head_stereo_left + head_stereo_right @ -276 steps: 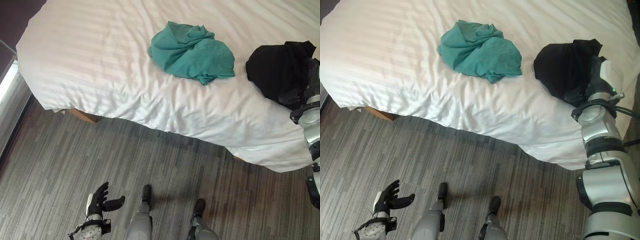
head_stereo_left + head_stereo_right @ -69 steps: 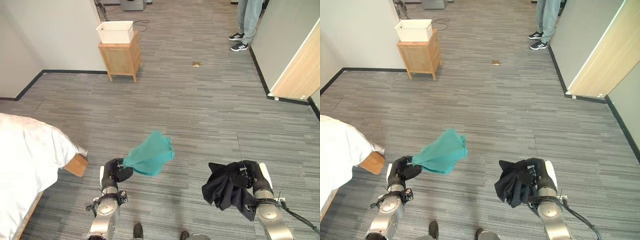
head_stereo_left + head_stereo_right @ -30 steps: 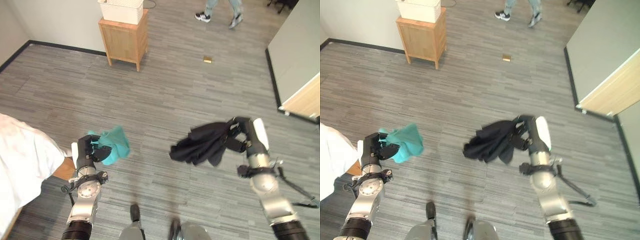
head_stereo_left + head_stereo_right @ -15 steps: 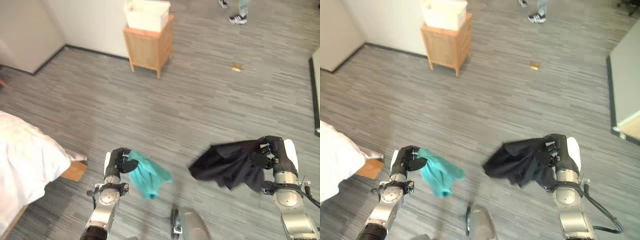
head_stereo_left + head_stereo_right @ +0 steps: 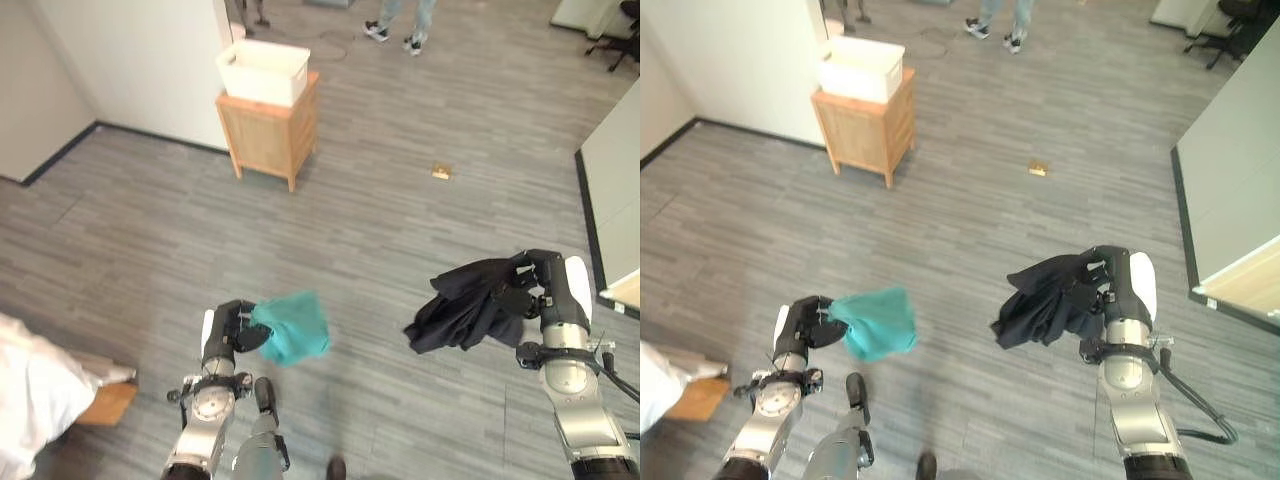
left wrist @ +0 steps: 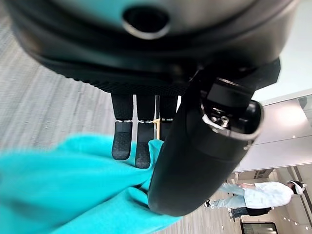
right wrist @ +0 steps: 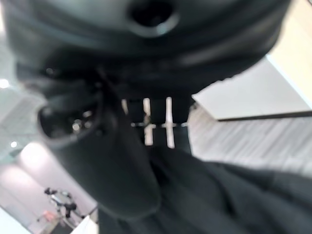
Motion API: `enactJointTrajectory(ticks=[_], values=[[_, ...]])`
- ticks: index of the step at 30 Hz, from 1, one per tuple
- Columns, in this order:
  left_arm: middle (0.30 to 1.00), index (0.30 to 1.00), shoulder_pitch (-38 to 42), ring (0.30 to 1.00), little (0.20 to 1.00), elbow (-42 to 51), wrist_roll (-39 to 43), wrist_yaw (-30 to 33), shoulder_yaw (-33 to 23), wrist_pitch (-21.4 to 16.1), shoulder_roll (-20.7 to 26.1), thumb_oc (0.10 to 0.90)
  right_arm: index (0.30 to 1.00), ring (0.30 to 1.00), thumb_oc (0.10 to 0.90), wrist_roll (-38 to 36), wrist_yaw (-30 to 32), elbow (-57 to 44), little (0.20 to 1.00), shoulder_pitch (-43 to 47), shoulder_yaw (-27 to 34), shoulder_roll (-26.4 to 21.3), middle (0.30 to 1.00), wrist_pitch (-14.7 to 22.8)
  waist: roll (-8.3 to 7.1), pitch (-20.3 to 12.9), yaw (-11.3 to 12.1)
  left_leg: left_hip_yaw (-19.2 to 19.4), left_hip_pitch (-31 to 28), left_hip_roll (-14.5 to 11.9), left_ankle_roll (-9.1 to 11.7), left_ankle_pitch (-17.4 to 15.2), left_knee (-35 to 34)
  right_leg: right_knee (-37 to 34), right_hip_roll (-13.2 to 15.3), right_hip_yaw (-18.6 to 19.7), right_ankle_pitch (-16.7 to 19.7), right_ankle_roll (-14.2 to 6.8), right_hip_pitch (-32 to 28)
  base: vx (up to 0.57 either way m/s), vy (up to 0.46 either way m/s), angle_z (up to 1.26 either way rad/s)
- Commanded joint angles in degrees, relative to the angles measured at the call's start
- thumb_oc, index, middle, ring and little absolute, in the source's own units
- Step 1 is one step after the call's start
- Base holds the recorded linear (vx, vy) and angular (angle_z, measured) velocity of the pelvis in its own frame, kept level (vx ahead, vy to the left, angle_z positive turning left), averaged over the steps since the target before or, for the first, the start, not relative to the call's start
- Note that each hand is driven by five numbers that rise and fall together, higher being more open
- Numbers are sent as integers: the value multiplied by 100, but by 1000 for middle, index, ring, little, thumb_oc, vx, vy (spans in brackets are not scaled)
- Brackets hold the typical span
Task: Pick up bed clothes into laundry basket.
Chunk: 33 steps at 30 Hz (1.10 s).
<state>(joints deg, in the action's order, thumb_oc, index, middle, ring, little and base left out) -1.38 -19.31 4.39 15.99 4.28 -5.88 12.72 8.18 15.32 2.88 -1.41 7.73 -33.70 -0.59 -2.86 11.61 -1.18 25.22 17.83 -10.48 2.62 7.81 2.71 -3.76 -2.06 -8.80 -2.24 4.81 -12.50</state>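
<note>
Landmark: a small light-wood cabinet (image 5: pixel 272 138) is standing against the white wall, and I'm placing everything from it.
Basket: a white rectangular plastic laundry basket (image 5: pixel 263 72) is sitting right on top of that cabinet, rim up; what is inside it I cannot tell.
Left hand: the dark left hand (image 5: pixel 231 335) is hanging over the grey plank floor (image 5: pixel 150 230), well this side of the cabinet, and it is gripping cloth, with fingers (image 6: pixel 122 139) and thumb curled round it.
Teal garment: the crumpled teal cloth garment (image 5: pixel 292 327) is bunching out of the left hand's grip, clear of the floor, well short of the cabinet.
Right hand: the dark right hand (image 5: pixel 540 290) is reaching out well to the right of the cabinet and nearer me, clenching around a fold of dark fabric.
Black garment: the bundled black cloth garment (image 5: pixel 462 303) is drooping from the right hand's grasp, off the floor and far from the basket.
Floor scrap: a small tan object (image 5: pixel 440 173) is lying on the planks, right of the cabinet and well apart from it.
Bed: the corner of a white-sheeted bed (image 5: pixel 35 400) is poking in, far from the cabinet on the near left.
Person: a person's legs in jeans and dark shoes (image 5: pixel 395 22) are standing beyond the cabinet, off to its right.
</note>
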Motion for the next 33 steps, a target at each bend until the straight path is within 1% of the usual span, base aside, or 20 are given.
enactJointTrajectory(ticks=[1,2,3,4,6,7,9,11,12,13,14,15,16,18,19,20,21,24,28,33], values=[[300,300,229,300,300,1293,-65,190,-427,-597,340,400,300,300,400,223,165,-648,300,702,307,-329,300,426,-272,-328,248,115,-458,-25,86,559,-589,-118,366,305,-351,-1027,-148,400,179,-37],[300,300,205,300,300,1273,-71,210,-468,-579,366,400,300,300,400,270,138,-657,300,720,262,-287,300,431,-335,-418,294,156,-530,29,56,520,-586,-10,445,291,-342,-1057,-181,467,208,-50],[300,300,200,300,300,1228,-35,224,-488,-545,412,400,300,300,400,366,80,-637,300,811,114,-136,300,394,-467,-509,325,260,-683,150,-67,357,-575,437,669,143,-182,-1203,-189,369,162,-34],[300,300,201,300,300,1230,-33,224,-497,-544,420,400,300,300,400,371,82,-636,300,822,106,-126,300,392,-468,-514,344,290,-679,133,-74,382,-587,441,662,171,-165,-1200,-162,329,164,-10],[300,300,275,300,300,1244,-12,264,-464,-524,525,400,300,300,400,516,97,-617,300,1080,-122,-22,300,378,-553,-516,421,424,-886,241,-200,218,-617,1176,944,8,328,-1479,51,224,152,10],[300,300,324,300,300,1239,8,280,-387,-527,588,400,300,300,400,547,102,-589,300,1208,-230,18,300,354,-560,-459,418,368,-1004,314,-251,121,-621,1648,1079,-67,624,-1585,251,252,192,21],[300,300,485,300,300,1172,35,366,-293,-533,712,400,300,300,400,568,178,-446,300,1603,-494,112,300,347,-472,-348,407,310,-1218,304,-309,-40,-668,2485,1217,-208,924,-1687,760,239,175,31],[300,300,614,300,300,1105,85,413,-223,-538,833,400,300,300,400,566,221,-215,300,2041,-799,165,300,299,-346,-283,489,299,-1441,219,-292,-154,-708,2653,1528,-611,1055,-1657,1175,220,51,24],[300,300,682,300,300,1018,112,419,-216,-556,902,400,300,300,400,583,260,58,300,2364,-988,146,300,266,-361,-228,457,178,-1582,246,-236,-285,-688,2541,1768,-906,906,-1618,1272,271,-41,26],[300,300,699,300,300,966,137,392,-222,-573,962,400,300,300,400,596,272,288,300,2618,-1139,114,300,226,-363,-205,444,68,-1657,256,-189,-332,-692,2256,1855,-1096,838,-1585,1270,449,-71,29],[300,300,680,300,300,959,161,319,-187,-624,1069,400,300,300,400,645,314,679,300,2893,-1284,-1,300,135,-367,-235,479,-119,-1796,327,-101,-440,-716,1547,1754,-1123,656,-1504,1405,338,-55,48],[300,300,681,300,300,958,163,317,-197,-625,1069,400,300,300,400,641,323,709,300,2921,-1302,0,300,146,-357,-226,454,-139,-1799,315,-94,-446,-711,1506,1737,-1152,668,-1500,1367,332,-58,49],[300,300,705,300,300,921,127,305,-216,-617,1133,400,300,300,400,653,326,863,300,3017,-1341,-32,300,79,-374,-245,439,-201,-1845,348,-59,-446,-735,1136,1668,-1120,743,-1515,1392,198,-45,71],[300,300,782,300,300,789,33,315,-246,-612,1245,400,300,300,400,603,362,1055,300,3095,-1367,-17,300,36,-391,-268,368,-396,-1975,412,0,-565,-771,695,1572,-878,890,-1580,1518,235,-42,107],[300,300,784,300,300,787,33,315,-247,-613,1246,400,300,300,400,603,363,1058,300,3100,-1368,-16,300,38,-392,-274,364,-399,-1965,411,-1,-560,-771,684,1570,-882,899,-1579,1521,285,-34,102],[300,300,838,300,300,739,-16,309,-287,-610,1311,400,300,300,400,524,345,1048,300,3001,-1319,-13,300,64,-381,-278,246,-599,-2078,498,17,-660,-771,535,1453,-495,1053,-1628,1720,308,-8,72],[300,300,867,300,300,672,-41,306,-309,-602,1339,400,300,300,400,485,314,995,300,2880,-1277,-4,300,78,-366,-284,155,-721,-2142,538,9,-733,-771,516,1365,-253,1101,-1643,1834,387,-4,63],[300,300,929,300,300,543,-124,279,-302,-584,1348,400,300,300,400,415,227,891,300,2593,-1168,34,300,128,-343,-263,-7,-1033,-2264,670,-36,-854,-771,448,1196,185,1158,-1657,1950,191,6,79],[300,300,802,300,300,524,-185,250,-355,-580,1221,400,300,300,400,373,149,773,300,2304,-1077,126,300,219,-304,-336,-25,-1176,-2328,826,-59,-952,-771,159,1223,196,1214,-1666,1683,79,-22,50],[300,300,661,300,300,589,-134,202,-358,-610,1074,400,300,300,400,414,81,627,300,2141,-1035,128,300,303,-184,-447,-23,-1207,-2335,822,-43,-942,-771,-17,1168,98,1099,-1603,1470,52,-36,13]])
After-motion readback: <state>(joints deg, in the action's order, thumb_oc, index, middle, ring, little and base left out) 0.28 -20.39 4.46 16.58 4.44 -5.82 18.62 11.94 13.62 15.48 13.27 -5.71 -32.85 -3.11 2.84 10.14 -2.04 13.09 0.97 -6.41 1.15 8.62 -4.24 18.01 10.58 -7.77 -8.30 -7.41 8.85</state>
